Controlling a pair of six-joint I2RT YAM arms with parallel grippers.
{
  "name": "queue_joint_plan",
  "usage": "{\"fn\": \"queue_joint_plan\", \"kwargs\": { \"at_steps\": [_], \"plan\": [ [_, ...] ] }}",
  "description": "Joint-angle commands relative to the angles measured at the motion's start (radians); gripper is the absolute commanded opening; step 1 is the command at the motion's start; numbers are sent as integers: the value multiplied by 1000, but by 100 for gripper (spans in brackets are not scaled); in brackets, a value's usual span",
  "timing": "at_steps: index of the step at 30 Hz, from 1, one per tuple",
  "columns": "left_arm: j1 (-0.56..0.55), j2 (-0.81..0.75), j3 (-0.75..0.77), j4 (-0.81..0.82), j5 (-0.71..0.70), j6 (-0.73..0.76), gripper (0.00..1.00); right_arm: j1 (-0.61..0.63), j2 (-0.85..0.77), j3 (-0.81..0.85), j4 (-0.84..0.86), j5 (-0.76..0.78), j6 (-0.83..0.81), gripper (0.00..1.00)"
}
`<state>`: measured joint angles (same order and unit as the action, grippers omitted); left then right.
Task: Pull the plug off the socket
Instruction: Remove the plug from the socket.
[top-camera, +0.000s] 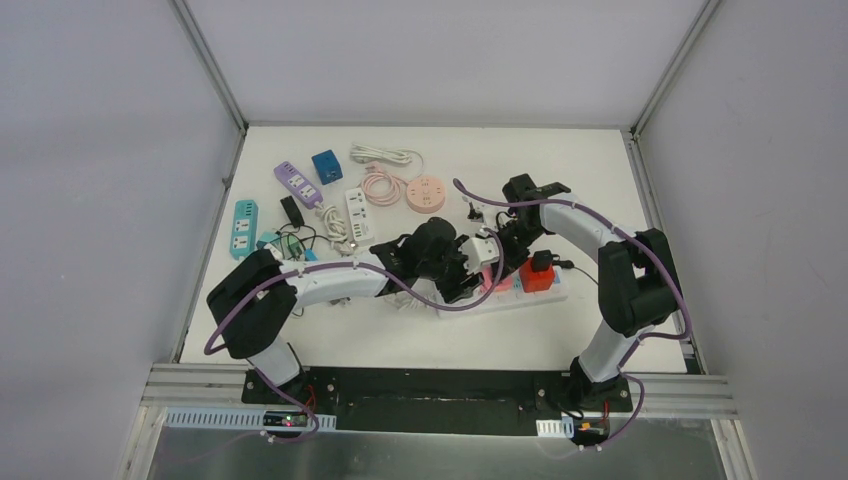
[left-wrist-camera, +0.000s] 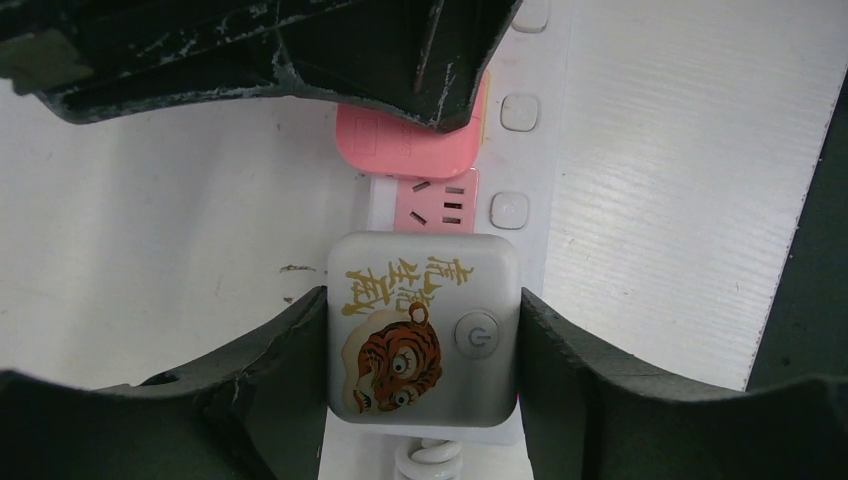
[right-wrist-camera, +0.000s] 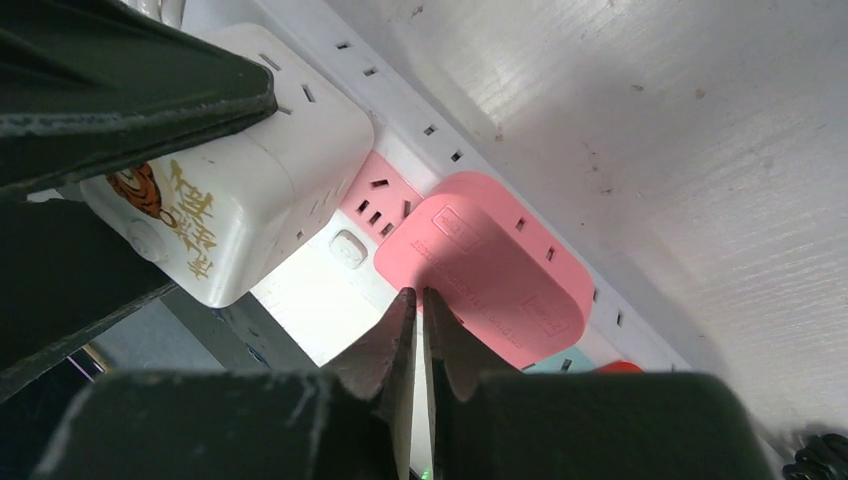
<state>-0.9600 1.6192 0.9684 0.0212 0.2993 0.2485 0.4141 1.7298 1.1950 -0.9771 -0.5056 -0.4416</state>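
A white power strip (top-camera: 548, 291) lies at the table's centre right. A white cube plug with a tiger picture (left-wrist-camera: 423, 330) sits in it, a coiled white cord below it. My left gripper (left-wrist-camera: 423, 345) is shut on this tiger plug, one finger against each side. A pink plug (left-wrist-camera: 405, 150) sits in the strip just beyond it, with a bare pink socket (left-wrist-camera: 440, 203) between them. My right gripper (right-wrist-camera: 420, 300) is shut and empty, its tips resting at the pink plug's (right-wrist-camera: 490, 270) edge. The tiger plug (right-wrist-camera: 230, 200) also shows in the right wrist view.
A red plug with a black top (top-camera: 539, 272) sits further right on the strip. From the far left to the back centre lie a teal strip (top-camera: 243, 228), a purple strip (top-camera: 298, 183), a blue cube (top-camera: 327, 165), a white strip (top-camera: 358, 210), a round pink socket (top-camera: 427, 193) and coiled cables.
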Motion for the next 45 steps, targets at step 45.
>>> {"fn": "queue_joint_plan", "kwargs": {
  "at_steps": [45],
  "plan": [
    [-29,-71,84,-83,-134,80,0,12,50,-6,62,116,-8,10]
  ]
}}
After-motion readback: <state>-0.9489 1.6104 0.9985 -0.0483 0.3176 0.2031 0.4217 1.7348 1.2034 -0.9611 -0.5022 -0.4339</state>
